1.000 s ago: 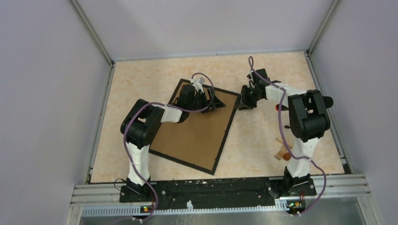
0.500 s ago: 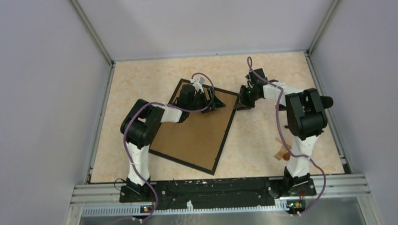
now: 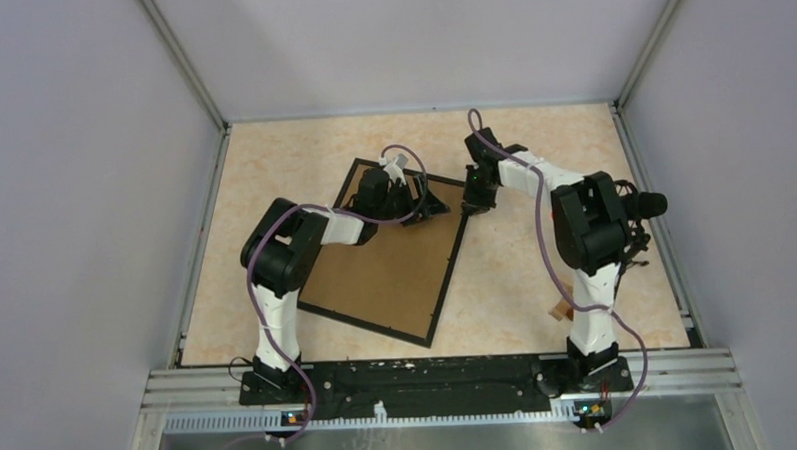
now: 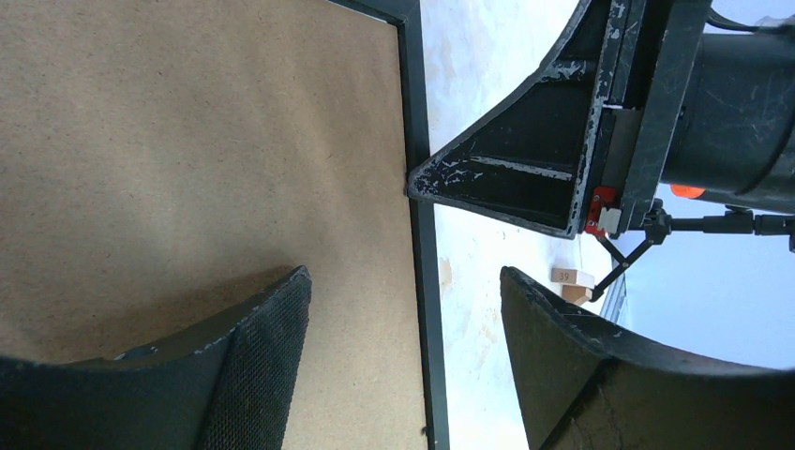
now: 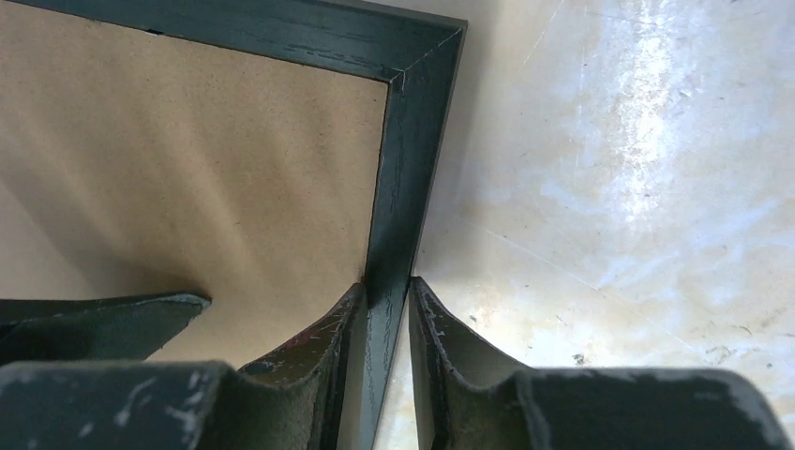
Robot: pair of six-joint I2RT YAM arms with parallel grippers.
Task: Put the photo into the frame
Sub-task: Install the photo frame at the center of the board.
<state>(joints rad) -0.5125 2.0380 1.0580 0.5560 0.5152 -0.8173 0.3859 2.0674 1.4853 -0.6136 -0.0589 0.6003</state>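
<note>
The frame (image 3: 381, 276) lies face down on the table, its brown backing board up inside a thin black border (image 5: 412, 141). My right gripper (image 5: 386, 283) is shut on that border just below the frame's far right corner, one finger on the backing side and one on the table side (image 3: 471, 202). My left gripper (image 4: 403, 274) hovers open over the same edge (image 3: 426, 206), straddling the border (image 4: 420, 309) without touching it, close beside the right gripper's finger (image 4: 525, 178). The photo is out of view.
Small wooden blocks (image 3: 560, 307) lie on the table near the right arm's base, one numbered (image 4: 574, 277). Grey walls close in the table on three sides. A metal rail (image 3: 440, 369) runs along the near edge.
The right arm swung left to the frame's far right corner and its jaws closed on the border. That corner shifted slightly left. The left gripper stayed still and open.
</note>
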